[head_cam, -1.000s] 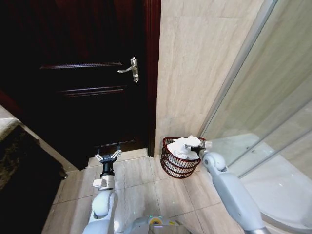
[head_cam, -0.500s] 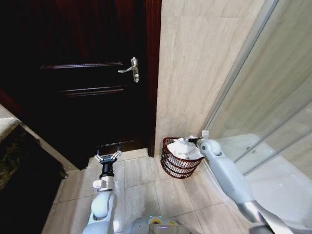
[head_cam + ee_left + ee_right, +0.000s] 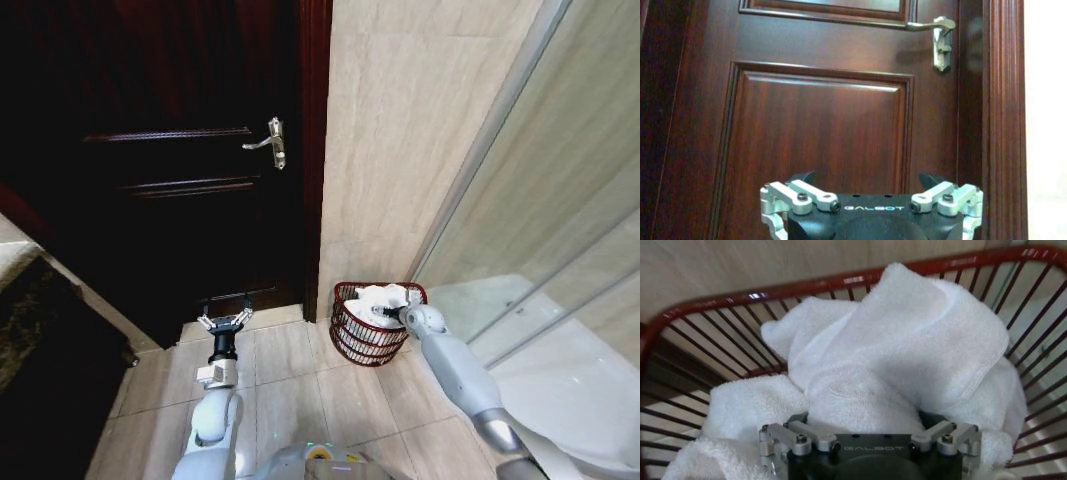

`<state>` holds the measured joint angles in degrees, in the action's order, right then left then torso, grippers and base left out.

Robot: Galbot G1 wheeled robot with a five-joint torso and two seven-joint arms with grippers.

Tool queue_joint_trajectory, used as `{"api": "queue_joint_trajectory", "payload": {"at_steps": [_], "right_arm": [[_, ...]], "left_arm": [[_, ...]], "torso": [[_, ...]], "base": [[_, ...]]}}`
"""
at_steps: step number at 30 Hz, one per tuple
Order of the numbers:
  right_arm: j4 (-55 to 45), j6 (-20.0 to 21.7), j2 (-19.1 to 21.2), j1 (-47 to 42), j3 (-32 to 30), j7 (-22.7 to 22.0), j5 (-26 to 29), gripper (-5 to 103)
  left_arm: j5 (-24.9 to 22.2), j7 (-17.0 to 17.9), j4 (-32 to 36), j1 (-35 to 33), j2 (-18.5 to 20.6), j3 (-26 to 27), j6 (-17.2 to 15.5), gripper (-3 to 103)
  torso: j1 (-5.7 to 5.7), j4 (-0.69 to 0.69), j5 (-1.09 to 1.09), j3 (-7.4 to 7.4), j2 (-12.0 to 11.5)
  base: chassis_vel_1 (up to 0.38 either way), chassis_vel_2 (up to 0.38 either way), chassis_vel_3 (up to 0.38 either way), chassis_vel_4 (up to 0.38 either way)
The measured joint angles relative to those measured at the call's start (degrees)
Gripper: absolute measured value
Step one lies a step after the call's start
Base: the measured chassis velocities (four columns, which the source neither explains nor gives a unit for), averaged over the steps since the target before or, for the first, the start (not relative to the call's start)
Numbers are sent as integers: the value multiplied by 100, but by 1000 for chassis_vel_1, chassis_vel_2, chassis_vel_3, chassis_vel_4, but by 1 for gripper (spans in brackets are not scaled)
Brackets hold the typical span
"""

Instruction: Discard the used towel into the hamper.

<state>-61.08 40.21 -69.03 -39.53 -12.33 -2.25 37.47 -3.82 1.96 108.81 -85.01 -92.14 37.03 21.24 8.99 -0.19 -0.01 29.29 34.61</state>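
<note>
Right hand spread wide around towel inside hamper.

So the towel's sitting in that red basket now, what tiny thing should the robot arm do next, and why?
Probably lift the right gripper straight up. The white towel already lies bunched inside the hamper, below its rim, with the gripper pressed against it, so only withdrawal seems left. Its jaws have already parted. The left gripper waits open by the door.
</note>
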Motion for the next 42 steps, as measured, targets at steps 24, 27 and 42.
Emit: {"api": "queue_joint_trajectory", "payload": {"at_steps": [24, 27, 42], "right_arm": [[-4417, -2181, 310, -2236, -781, -573, -1149, 100], [-5006, -2796, 144, -2879, -1191, -232, -1738, 100], [-6622, -4083, -1401, -5459, -2172, 589, -3108, 100]], "left_arm": [[-61, 29, 421, -156, -1, -91, -75, 100], [-124, 12, 575, -311, 1, -109, -114, 100], [-503, -239, 1231, -896, 155, -230, -905, 100]], "torso": [[0, 1, 1, 1, -1], [0, 2, 1, 0, -1], [0, -1, 1, 0, 0]], "base": [[0, 0, 0, 0], [0, 0, 0, 0], [0, 0, 0, 0]]}}
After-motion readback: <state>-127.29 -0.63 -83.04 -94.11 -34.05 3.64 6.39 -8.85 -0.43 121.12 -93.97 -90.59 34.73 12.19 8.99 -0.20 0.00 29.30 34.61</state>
